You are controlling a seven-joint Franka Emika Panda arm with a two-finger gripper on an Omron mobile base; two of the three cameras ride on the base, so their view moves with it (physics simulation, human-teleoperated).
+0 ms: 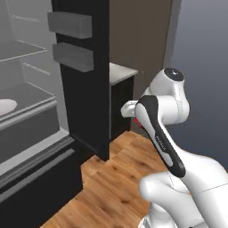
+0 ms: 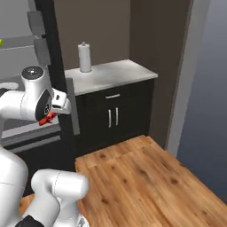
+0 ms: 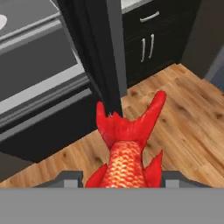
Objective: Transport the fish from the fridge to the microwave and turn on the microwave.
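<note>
Gripper (image 3: 119, 178): clamped on the fish (image 3: 127, 151), whose tail points away from the hand.
Fish position: held above the wooden floor (image 3: 183, 109), just outside the open fridge (image 1: 84, 75).
Step in hand: carrying toward the microwave, judged barely begun.
Advice: the grip is best kept firm and the fridge door edge (image 3: 103, 61) avoided while the arm is swung.

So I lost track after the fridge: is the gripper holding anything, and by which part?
The fish, gripped by its body, tail pointing away from the gripper.
</note>
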